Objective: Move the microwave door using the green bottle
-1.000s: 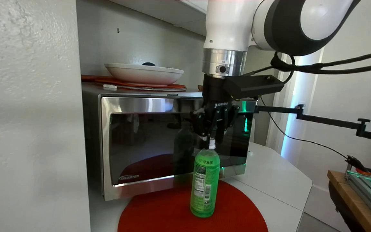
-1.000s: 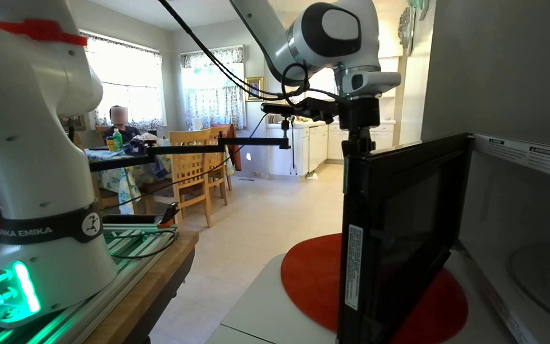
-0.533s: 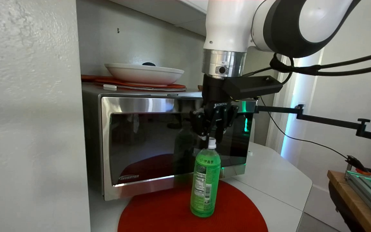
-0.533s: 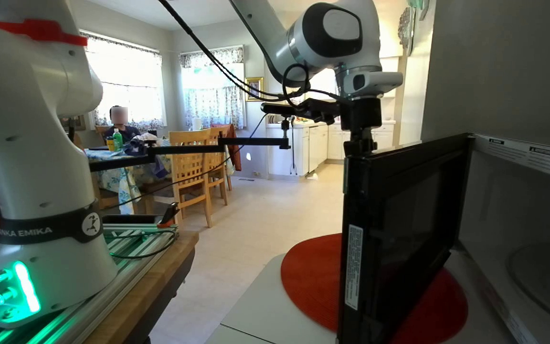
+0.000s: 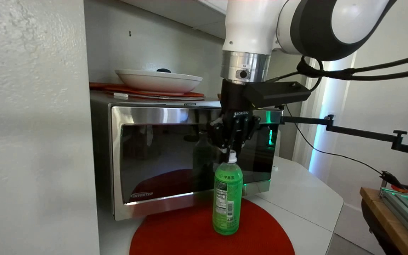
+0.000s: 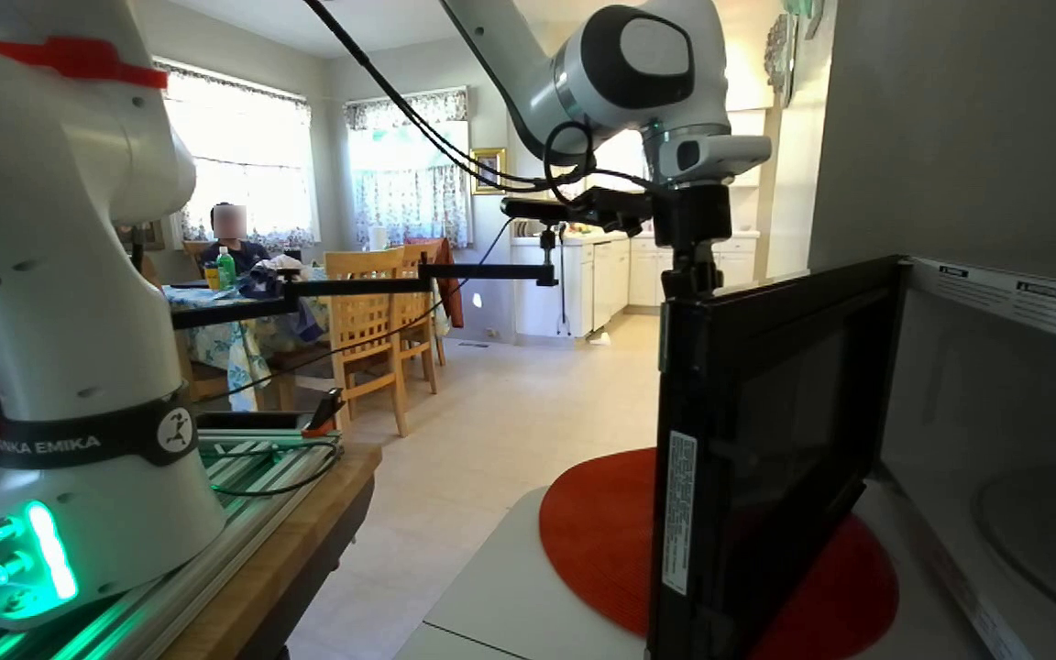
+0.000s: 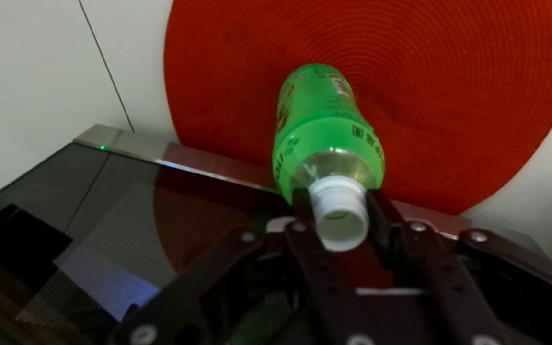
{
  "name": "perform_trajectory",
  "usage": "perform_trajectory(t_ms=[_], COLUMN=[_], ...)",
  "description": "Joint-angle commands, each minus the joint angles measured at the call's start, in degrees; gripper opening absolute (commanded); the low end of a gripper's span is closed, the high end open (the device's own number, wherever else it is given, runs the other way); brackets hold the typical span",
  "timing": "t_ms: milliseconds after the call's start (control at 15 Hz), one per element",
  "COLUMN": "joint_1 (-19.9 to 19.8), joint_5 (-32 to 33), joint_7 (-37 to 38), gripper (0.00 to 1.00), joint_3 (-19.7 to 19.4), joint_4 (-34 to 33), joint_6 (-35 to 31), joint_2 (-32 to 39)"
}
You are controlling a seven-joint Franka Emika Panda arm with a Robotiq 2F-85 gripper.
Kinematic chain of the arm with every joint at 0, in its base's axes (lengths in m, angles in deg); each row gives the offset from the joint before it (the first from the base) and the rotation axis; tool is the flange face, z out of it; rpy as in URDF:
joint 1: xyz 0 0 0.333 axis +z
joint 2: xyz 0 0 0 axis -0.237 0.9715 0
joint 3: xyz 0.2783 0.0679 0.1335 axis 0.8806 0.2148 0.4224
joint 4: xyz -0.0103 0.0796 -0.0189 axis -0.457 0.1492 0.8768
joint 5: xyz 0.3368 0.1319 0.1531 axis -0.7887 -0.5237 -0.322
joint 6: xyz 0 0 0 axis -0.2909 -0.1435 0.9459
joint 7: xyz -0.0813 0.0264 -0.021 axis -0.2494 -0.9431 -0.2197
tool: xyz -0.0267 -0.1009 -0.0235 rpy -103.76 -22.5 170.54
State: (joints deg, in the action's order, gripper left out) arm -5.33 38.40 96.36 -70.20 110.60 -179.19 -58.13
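Observation:
The microwave door (image 5: 161, 159) stands swung out, with its dark glass and steel frame in an exterior view; its black inner side (image 6: 785, 431) shows in an exterior view. The green bottle (image 5: 227, 198) stands close in front of the glass, almost upright, with an open white neck. My gripper (image 5: 231, 157) points down and its jaws press on both sides of the neck. In the wrist view the gripper (image 7: 338, 201) is shut round the neck of the bottle (image 7: 326, 129). I cannot tell whether the bottle's base touches the mat. The door hides the bottle in an exterior view.
A round red mat (image 5: 175, 233) lies on the white counter (image 5: 306, 191). The microwave's inside (image 6: 1014, 385) is exposed. A pale bowl (image 5: 159, 81) sits on top of the microwave. A wall (image 5: 30, 127) stands at the left. A black camera arm (image 6: 482, 272) reaches across.
My gripper's fingers have closed on the bottle's neck. The bottle's base has shifted slightly right and up in an exterior view, and it stands straighter. The door has not visibly moved.

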Motion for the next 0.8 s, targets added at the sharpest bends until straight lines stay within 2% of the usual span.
perform_trajectory(t_ms=[0, 267, 533, 733], joint_1=[0.5, -0.4, -1.6, -3.0], joint_5=[-1.5, -3.1, -6.7, -7.2], joint_7=[-1.5, -3.4, -6.0, -6.8], gripper=[0.08, 0.08, 0.08, 0.08], joint_3=[-0.1, 0.4, 0.4, 0.2], joint_4=[-1.2, -3.9, -8.3, -10.7], joint_6=[5.3, 16.2, 31.2, 38.9], joint_2=[-2.6, -7.2, -12.2, -15.6])
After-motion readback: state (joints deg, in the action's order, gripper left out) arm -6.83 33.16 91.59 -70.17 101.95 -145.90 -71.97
